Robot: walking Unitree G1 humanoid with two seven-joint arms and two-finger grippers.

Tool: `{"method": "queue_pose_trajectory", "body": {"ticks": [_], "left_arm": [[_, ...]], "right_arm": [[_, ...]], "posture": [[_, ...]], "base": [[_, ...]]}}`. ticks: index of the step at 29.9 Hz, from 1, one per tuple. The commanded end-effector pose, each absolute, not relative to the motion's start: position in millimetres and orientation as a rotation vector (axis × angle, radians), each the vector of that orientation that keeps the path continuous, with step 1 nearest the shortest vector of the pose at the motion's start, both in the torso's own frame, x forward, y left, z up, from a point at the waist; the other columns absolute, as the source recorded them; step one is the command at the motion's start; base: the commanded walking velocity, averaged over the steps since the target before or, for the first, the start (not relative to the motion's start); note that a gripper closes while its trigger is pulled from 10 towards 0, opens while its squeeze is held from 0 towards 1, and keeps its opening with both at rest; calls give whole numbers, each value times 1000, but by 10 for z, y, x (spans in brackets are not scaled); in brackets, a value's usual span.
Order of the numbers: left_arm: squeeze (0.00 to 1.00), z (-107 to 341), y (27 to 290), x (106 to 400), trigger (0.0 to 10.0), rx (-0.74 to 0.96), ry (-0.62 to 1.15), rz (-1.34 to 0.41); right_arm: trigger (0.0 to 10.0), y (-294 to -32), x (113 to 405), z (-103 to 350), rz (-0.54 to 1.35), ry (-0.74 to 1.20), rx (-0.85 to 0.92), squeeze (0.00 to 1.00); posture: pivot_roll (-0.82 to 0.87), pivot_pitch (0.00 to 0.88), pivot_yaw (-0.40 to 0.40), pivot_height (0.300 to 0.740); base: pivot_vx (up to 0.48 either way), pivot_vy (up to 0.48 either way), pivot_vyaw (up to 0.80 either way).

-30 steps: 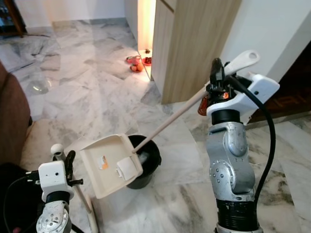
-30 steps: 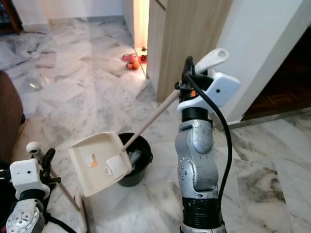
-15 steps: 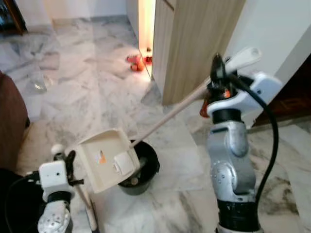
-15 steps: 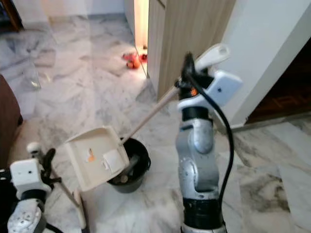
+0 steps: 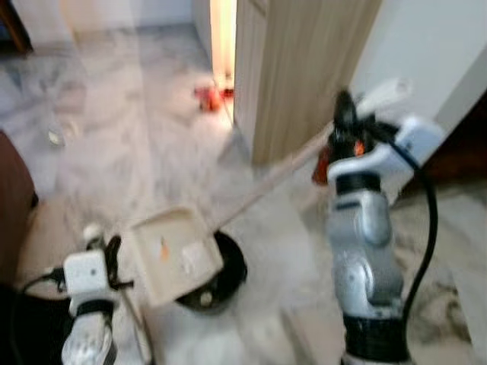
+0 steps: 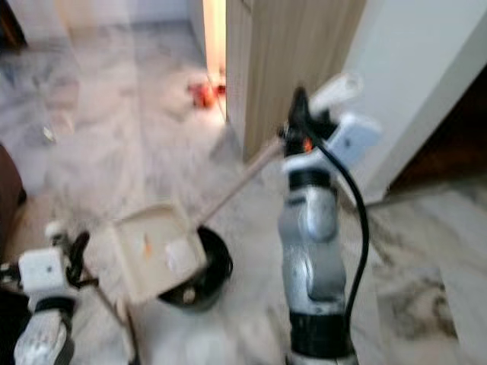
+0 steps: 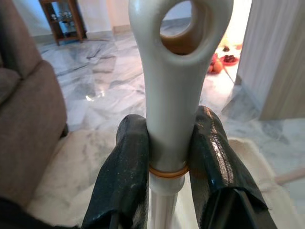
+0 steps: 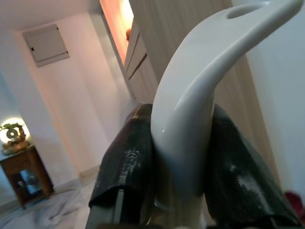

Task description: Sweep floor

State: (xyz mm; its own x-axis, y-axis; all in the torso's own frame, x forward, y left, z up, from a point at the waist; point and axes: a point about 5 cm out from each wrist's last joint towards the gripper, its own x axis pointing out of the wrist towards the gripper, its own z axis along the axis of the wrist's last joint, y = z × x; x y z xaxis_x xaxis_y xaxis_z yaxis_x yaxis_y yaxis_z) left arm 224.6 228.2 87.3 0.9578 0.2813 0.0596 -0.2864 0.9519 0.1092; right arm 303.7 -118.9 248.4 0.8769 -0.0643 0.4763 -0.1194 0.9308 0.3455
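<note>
You have a polished grey-veined marble floor (image 5: 137, 144) that throws back the light, and a pale matt wood-grain cabinet (image 5: 304, 68) standing on it. The dustpan (image 5: 173, 255) looks like cream plastic on a pale wooden-looking pole (image 5: 266, 186), its glossy white plastic handle (image 8: 200, 95) pinched in your right claw (image 8: 183, 157), whose black fingers (image 8: 128, 157) look rubbery and faintly textured. Your left claw (image 7: 167, 157) grips a smooth off-white plastic broom handle (image 7: 174, 86) ringed with an orange band, the bucket (image 5: 221, 274) is shiny black plastic, and the sofa (image 7: 28, 119) is brown cloth.
</note>
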Motion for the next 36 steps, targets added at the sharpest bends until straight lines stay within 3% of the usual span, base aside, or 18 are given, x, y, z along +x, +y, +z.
{"method": "queue_pose_trajectory", "body": {"ticks": [1, 17, 29, 36], "left_arm": [[0, 922, 2316, 2238, 10000, 137, -61, 299], [0, 891, 2256, 2249, 10000, 133, -57, 265], [0, 882, 2187, 2281, 10000, 137, -61, 225], [0, 886, 2191, 2286, 10000, 133, -60, 225]], "right_arm": [[10000, -1146, 2984, 2635, 57, -576, 407, 0], [10000, -1121, 2966, 2674, 70, -605, 382, 0], [10000, -763, 2790, 2807, 199, -741, 205, 0], [10000, -486, 2636, 2879, 308, -776, 263, 0]], "posture": [[72, 138, -45, 740], [70, 120, -38, 740], [75, 103, -34, 740], [78, 114, -40, 740]], "base": [[277, 0, 0], [68, 0, 0], [0, 0, 0], [0, 0, 0]]}}
